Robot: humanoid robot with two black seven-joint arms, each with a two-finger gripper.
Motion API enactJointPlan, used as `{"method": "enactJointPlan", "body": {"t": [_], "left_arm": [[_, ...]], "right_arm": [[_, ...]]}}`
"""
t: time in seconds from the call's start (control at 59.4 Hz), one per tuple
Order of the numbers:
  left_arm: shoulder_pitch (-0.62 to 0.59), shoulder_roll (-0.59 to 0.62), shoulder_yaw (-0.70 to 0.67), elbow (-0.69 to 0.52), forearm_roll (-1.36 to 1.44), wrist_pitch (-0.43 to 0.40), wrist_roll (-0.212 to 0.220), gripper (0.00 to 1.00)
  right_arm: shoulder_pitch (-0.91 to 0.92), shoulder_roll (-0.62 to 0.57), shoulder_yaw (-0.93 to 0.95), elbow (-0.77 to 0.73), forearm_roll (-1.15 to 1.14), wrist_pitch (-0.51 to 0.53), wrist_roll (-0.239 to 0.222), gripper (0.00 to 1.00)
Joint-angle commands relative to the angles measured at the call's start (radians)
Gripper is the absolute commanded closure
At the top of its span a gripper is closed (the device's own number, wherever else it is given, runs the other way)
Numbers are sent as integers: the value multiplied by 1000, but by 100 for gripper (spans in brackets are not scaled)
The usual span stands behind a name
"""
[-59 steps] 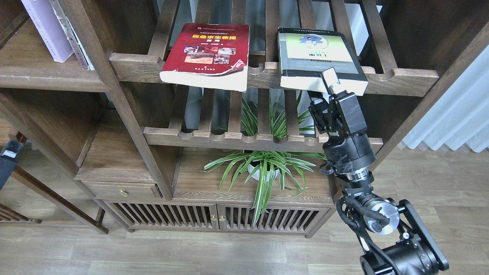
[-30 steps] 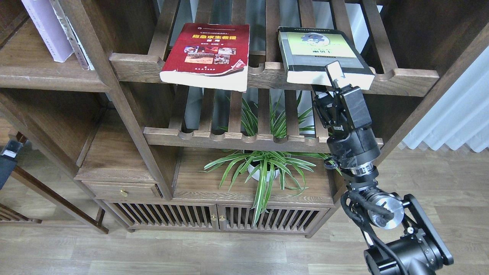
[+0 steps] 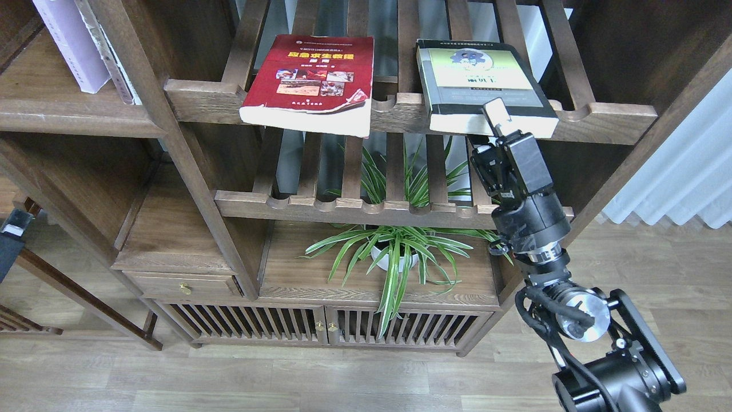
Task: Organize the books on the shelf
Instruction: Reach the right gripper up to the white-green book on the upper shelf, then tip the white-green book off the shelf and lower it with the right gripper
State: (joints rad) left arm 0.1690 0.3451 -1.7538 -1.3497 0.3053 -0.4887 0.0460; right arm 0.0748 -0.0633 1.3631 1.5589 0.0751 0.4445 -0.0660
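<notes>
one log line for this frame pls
right gripper: clamped on near edge of thick yellow-green, grey and black book | book: flat on slatted rack | dark red book: untouched | left arm: unseen

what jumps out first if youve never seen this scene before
Two thick books lie flat on the top slatted rack, overhanging its front rail: the dark red book on the left and the yellow-green, grey and black book on the right. The right gripper reaches up to the near edge of that second book, one pale finger over its cover. Below, a spider plant in a white pot spreads its striped leaves.
</notes>
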Motion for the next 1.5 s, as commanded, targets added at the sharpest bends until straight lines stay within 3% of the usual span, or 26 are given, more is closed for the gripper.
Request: {"method": "enactJointPlan", "body": {"t": [0.0,0.118,0.252,0.336,0.471,0.707,0.892,1.295,1.43,1.48], "left_arm": [[1,2,-1,0,0,0,0,1],[1,2,-3,0,0,0,0,1],[1,2,-3,1,0,0,0,1],[1,2,-3,1,0,0,0,1],[1,2,-9,1,0,0,0,1],[7,3,-13,9,-2,0,-11,1],[17,-3,14,32,-37,0,2,1],[55,-5,198,37,-156,0,0,1],[64,-15,292,37,-195,0,-9,1],[64,-21,362,37,-236,0,-9,1]], "right_arm": [[14,-1,1,-5,0,-26,0,3],[26,0,8,-10,2,-66,0,5],[26,-4,13,-11,11,-81,2,32],[26,-10,13,-10,15,-78,2,41],[19,-13,13,-5,25,-35,2,96],[-67,-50,-10,26,38,44,-6,98],[-205,-58,-55,50,37,44,-6,99],[-490,-75,-139,56,37,44,-8,99],[-524,-78,-162,49,34,44,-32,99],[-523,-85,-187,30,28,44,-80,99]]}}
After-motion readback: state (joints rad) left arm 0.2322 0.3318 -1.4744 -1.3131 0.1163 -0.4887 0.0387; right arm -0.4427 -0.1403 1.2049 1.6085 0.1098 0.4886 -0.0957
